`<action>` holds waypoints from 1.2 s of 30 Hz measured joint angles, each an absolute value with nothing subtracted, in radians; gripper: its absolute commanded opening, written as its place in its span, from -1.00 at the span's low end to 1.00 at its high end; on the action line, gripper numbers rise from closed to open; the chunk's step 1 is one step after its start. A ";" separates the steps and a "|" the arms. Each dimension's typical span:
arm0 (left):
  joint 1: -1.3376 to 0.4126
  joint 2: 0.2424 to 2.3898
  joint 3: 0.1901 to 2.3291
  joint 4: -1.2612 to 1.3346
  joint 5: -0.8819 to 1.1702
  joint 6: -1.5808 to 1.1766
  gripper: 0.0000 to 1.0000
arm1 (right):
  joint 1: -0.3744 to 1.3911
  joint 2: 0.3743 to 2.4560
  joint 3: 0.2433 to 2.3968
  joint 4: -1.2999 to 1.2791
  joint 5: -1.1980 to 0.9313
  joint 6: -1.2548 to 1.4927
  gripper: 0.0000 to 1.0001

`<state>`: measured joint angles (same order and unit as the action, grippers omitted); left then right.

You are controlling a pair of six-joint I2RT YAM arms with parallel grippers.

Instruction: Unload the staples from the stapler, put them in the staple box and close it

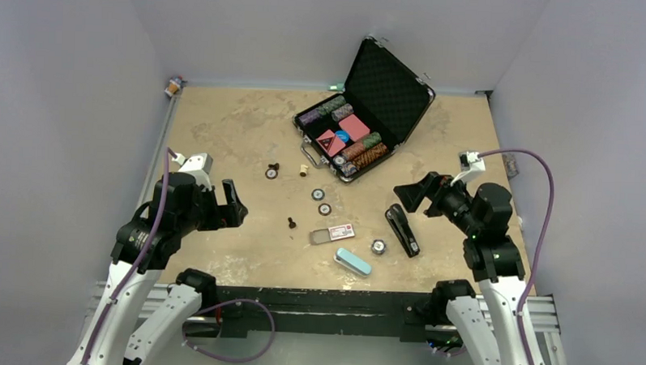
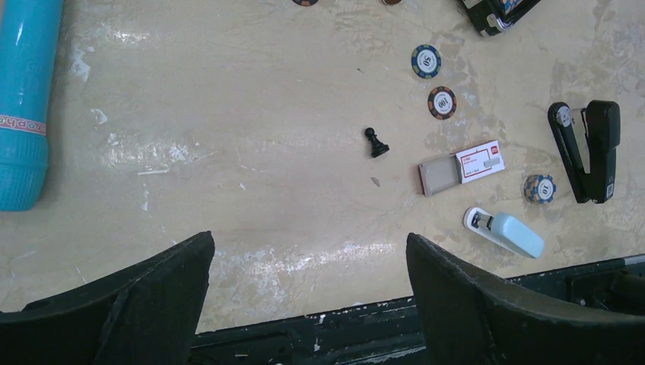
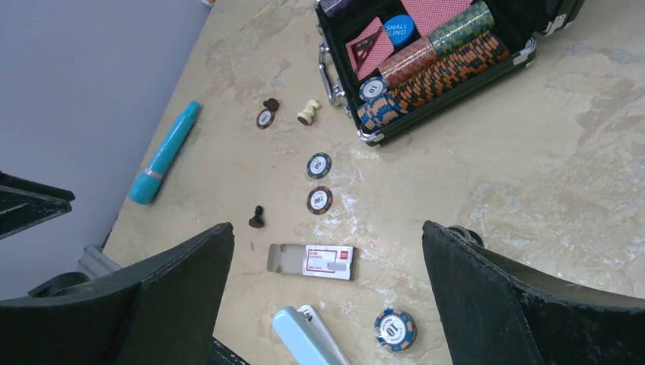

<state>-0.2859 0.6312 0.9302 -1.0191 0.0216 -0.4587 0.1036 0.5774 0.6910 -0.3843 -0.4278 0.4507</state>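
Note:
The black stapler lies on the table at the front right, its two arms spread in a narrow V. No staples show in any view. My right gripper hovers open high above and behind the stapler's far end. In the right wrist view its jaws stand wide apart over a small card box, and the stapler is almost wholly hidden behind the right finger. My left gripper is open at the front left, far from the stapler, with nothing between its fingers.
A pale blue stapler lies near the front edge. Beside it are a red-and-white card box, loose poker chips and a black pawn. An open chip case stands behind. A turquoise tube lies far left.

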 measured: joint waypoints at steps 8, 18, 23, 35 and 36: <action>-0.286 0.630 0.930 -1.019 0.021 -0.458 1.00 | 0.104 0.525 0.649 -0.365 -0.416 0.483 0.97; -0.276 0.630 0.930 -1.019 0.022 -0.452 1.00 | 0.160 0.599 0.614 -0.375 -0.393 0.549 0.97; -0.272 0.631 0.930 -1.019 0.022 -0.452 1.00 | 0.379 0.666 0.624 -0.383 -0.279 0.596 0.97; -0.270 0.632 0.930 -1.019 0.022 -0.452 1.00 | 0.903 0.754 0.627 -0.382 0.049 0.764 0.97; -0.270 0.633 0.930 -1.019 0.022 -0.452 1.00 | 0.947 0.770 0.619 -0.381 0.070 0.783 0.97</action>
<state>-0.2703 0.6331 0.9302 -1.0187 0.0216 -0.4519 0.9466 0.7696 0.6193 -0.3813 0.0704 0.7826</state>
